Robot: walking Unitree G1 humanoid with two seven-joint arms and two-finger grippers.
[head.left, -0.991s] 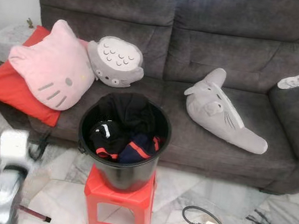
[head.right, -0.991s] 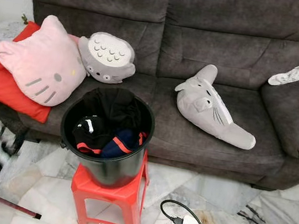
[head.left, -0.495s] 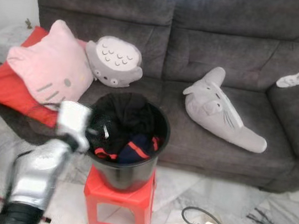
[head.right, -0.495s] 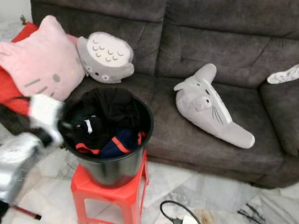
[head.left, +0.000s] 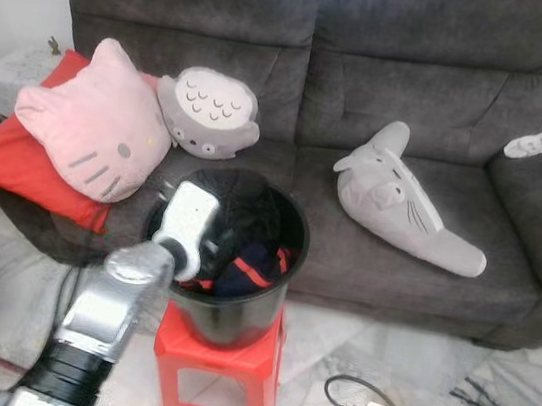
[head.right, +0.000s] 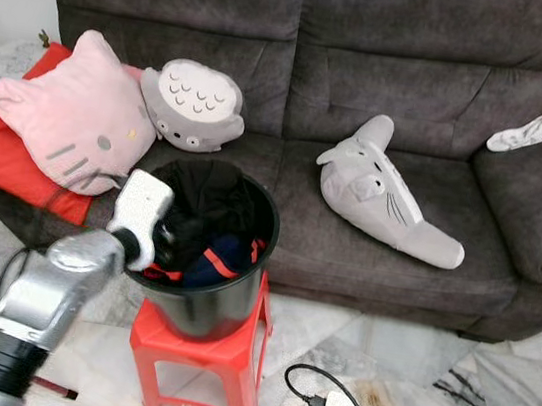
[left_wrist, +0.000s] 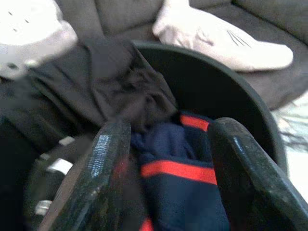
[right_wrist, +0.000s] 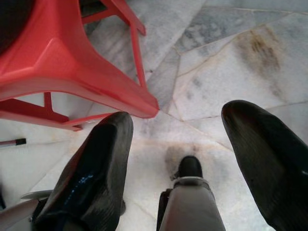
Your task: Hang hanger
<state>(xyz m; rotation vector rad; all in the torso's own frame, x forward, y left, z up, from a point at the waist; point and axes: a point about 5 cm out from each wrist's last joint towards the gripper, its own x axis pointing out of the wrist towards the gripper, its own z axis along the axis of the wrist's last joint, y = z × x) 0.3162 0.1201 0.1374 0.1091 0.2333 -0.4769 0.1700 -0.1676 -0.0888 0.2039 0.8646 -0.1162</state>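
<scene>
Grey sofa point(head.left: 454, 47) fills the back of the frame, w/ a pink cat cushion point(head.left: 95, 123) at 10 o'clock, a grey round plush point(head.left: 208, 113) beside it and a long grey plush point(head.left: 402, 201) at 2 o'clock. Centre: black bucket point(head.left: 273, 294) of clothes on a red stool point(head.left: 219, 357), marble floor below.

Change: a sec ago the left arm was low at 8 o'clock, near the floor; half a sec ago it was at the bucket's near-left rim; now the left gripper point(left_wrist: 163, 178) is over the bucket's mouth, fingers spread apart and nothing between them. In the left wrist view they straddle a navy garment w/ red stripes point(left_wrist: 178, 178), black clothing point(left_wrist: 96, 86) just beyond. Meaning, as a guess: reach phase is done, next is dipping in to fetch something from the pile.

Hanger: can't find one in any view. No hook or bar visible among the clothes, so its position, pointing direction and long axis can't be told; may be buried in the pile, only a guess.

Right gripper point(right_wrist: 178, 163) hangs idle by the stool, fingers apart, pointing at the floor, holding nothing.
</scene>
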